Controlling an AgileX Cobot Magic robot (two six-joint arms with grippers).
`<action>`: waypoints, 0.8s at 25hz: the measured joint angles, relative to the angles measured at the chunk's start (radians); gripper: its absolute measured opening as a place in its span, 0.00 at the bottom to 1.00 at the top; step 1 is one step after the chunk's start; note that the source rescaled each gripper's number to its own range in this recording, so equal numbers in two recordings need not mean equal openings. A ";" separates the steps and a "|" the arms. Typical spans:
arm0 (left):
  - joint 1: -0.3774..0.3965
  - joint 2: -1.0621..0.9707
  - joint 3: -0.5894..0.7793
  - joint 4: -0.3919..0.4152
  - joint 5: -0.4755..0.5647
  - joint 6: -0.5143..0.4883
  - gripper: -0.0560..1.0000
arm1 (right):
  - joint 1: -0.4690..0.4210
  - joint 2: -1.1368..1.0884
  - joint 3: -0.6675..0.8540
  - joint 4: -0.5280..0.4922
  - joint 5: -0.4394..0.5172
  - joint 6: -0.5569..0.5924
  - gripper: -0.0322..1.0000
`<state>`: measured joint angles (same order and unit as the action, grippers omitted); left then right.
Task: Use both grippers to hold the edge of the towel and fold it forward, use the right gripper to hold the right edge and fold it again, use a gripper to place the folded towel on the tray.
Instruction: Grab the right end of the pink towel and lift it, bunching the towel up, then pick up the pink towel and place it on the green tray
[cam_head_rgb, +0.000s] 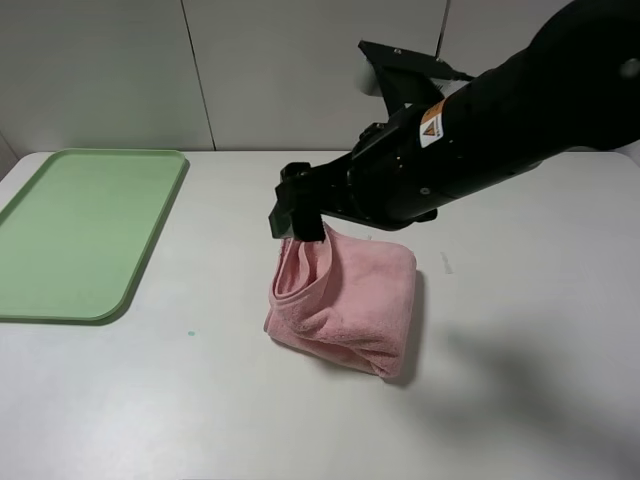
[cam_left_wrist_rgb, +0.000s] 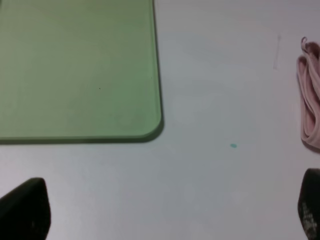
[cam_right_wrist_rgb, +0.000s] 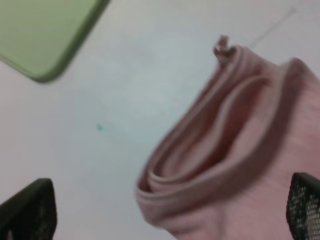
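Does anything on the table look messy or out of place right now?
The towel is folded unevenly: its layers gape open on the side facing the tray, and it lies skewed to the table edge. A tiny green speck sits nearby.

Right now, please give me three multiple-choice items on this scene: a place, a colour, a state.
1. Where does the towel lie? A) on the tray B) on the table, right of the tray C) in the air
2. What colour is the tray? A) green B) blue C) white
3. How is the right end effector? A) shut on the towel B) open C) shut on the tray
Answers: 1 B, it rests on the table beside the tray; 2 A, the tray is light green; 3 B, its fingers stand wide apart.
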<state>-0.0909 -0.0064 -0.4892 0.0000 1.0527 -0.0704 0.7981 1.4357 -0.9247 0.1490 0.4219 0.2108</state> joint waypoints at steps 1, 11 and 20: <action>0.000 0.000 0.000 0.000 0.000 0.000 1.00 | -0.006 -0.019 0.000 -0.031 0.039 0.000 1.00; 0.000 0.000 0.000 0.000 0.000 0.000 1.00 | -0.108 -0.189 -0.001 -0.300 0.449 0.046 1.00; 0.000 0.000 0.000 0.000 0.000 0.000 1.00 | -0.215 -0.391 -0.003 -0.470 0.670 0.089 1.00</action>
<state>-0.0909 -0.0064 -0.4892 0.0000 1.0527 -0.0704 0.5834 1.0446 -0.9279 -0.3210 1.0915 0.2997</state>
